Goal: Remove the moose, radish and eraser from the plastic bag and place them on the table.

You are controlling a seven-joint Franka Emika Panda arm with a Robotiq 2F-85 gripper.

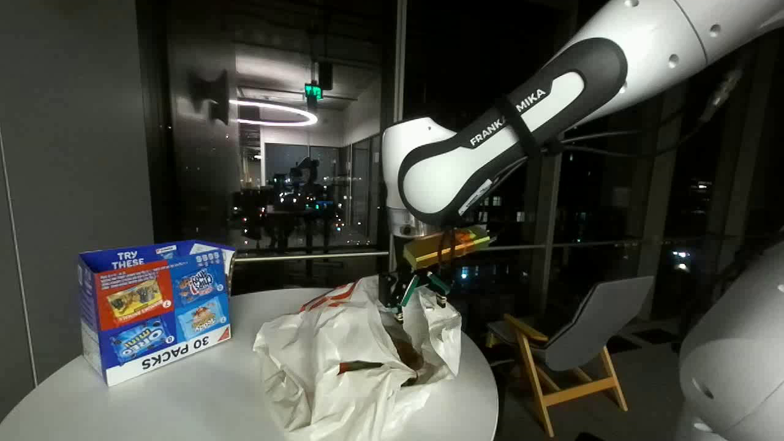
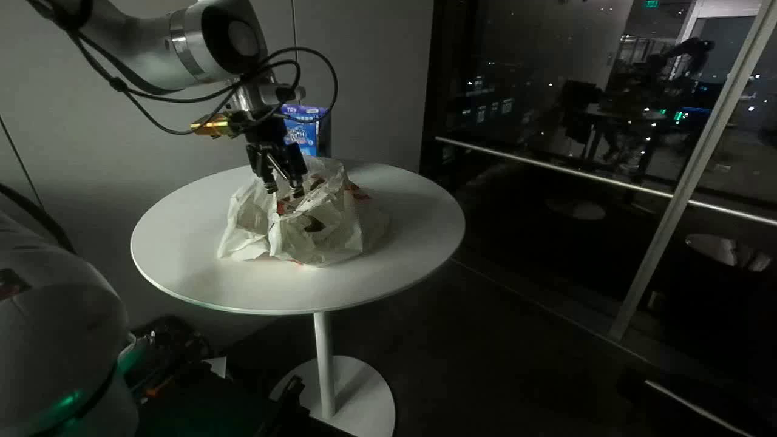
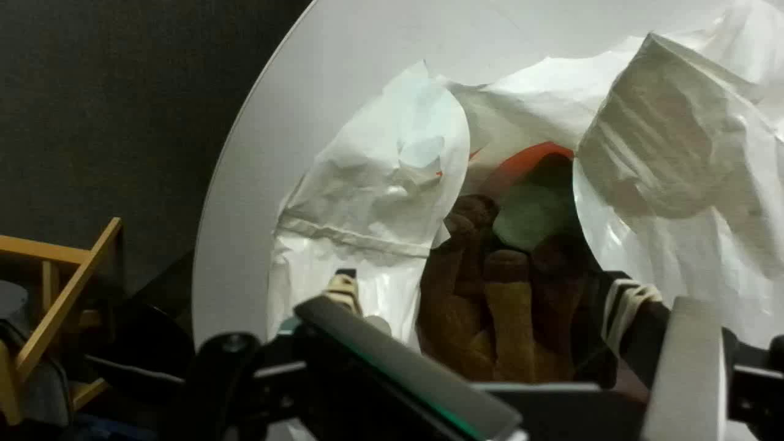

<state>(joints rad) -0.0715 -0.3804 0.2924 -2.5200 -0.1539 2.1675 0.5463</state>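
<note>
The white plastic bag (image 1: pixel 324 349) lies on the round white table, also seen in an exterior view (image 2: pixel 325 240), its mouth partly open. In the wrist view, a brown plush with stubby limbs (image 3: pixel 511 324), likely the moose, lies inside the bag (image 3: pixel 361 208). A pale green rounded thing (image 3: pixel 530 214) sits by it; I cannot tell what it is. The radish and eraser cannot be made out. My gripper (image 3: pixel 484 294) is open and empty, its fingers spread above the plush at the bag's mouth. It points down over the bag in both exterior views (image 1: pixel 420 306) (image 2: pixel 284 189).
A blue snack box (image 1: pixel 199 300) stands on the table (image 1: pixel 202 410) beside the bag, and partly shows behind the gripper in an exterior view (image 2: pixel 303 139). A grey wooden-legged chair (image 1: pixel 603 318) stands beyond the table's edge. Loose bag flaps rise around the opening.
</note>
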